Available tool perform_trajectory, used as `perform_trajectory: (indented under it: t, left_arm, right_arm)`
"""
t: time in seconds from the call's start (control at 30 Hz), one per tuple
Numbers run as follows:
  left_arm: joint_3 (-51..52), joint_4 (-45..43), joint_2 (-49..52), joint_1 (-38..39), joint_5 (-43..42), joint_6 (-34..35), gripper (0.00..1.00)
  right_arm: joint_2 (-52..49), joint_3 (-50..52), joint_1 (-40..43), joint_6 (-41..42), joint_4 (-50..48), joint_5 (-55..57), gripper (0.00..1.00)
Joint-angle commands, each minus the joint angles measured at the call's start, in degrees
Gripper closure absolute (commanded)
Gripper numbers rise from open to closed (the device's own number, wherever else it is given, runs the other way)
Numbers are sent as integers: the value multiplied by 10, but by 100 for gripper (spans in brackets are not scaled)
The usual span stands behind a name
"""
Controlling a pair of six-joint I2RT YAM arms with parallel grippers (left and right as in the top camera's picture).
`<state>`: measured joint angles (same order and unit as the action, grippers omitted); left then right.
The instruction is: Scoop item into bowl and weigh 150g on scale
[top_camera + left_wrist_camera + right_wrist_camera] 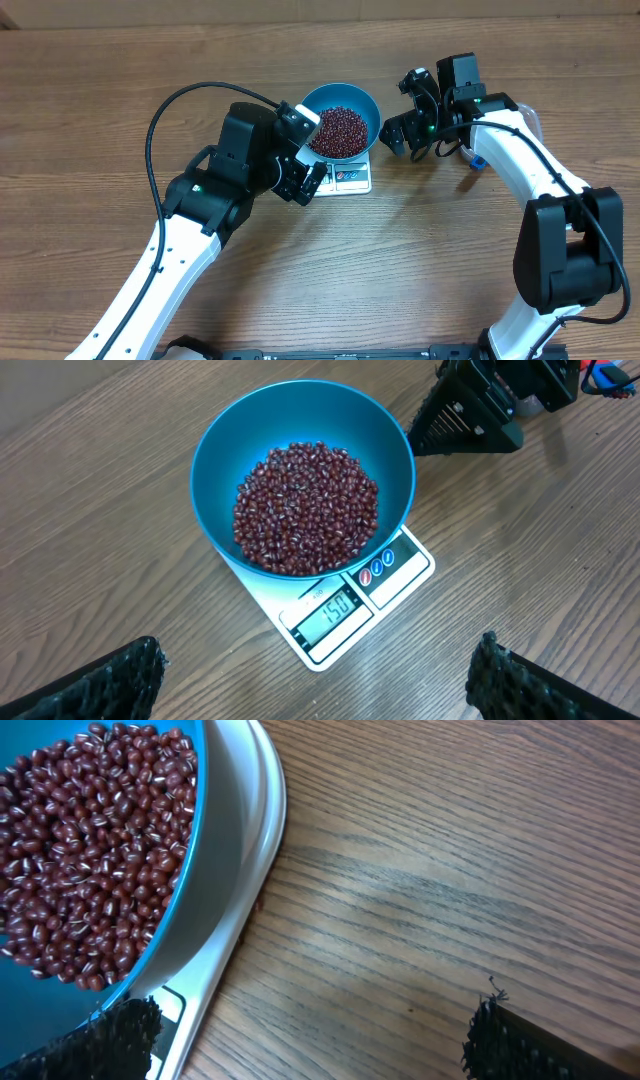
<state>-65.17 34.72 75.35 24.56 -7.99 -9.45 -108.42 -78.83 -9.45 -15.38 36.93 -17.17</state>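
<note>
The bright-blue bowl [365, 103] stands on the small white scale [353, 180] at the table's middle, holding a heap of dark red beans [340, 131]. In the left wrist view the beans [305, 508] cover the bowl's bottom, and the scale's [405, 575] display reads 150. My left gripper [312, 155] is open just left of the bowl, touching nothing; its own view shows the bowl and scale beyond its fingers [320, 685]. My right gripper [402, 108] is open to the bowl's right. Its view shows the beans [90, 850], the scale's edge [205, 1000] and wood between the fingers [310, 1040].
A blue and clear object [478, 158] lies partly hidden behind the right arm. The left arm's black cable [160, 120] loops over the table at the left. Bare wood surrounds the scale.
</note>
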Motion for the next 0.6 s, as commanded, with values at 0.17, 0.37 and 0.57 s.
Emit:
perform_trajectory:
  t: [0.17, 0.37, 0.57]
  left_arm:
    - [0, 0, -11, -2, -8, -11, 0]
    - [0, 0, -11, -2, -8, -11, 1]
    - [0, 0, -11, -2, -8, -11, 0]
  right_arm:
    - [-4, 1, 0, 6, -5, -24, 0]
    - [-4, 1, 0, 19, -6, -25, 0]
    - [-4, 1, 0, 21, -6, -34, 0]
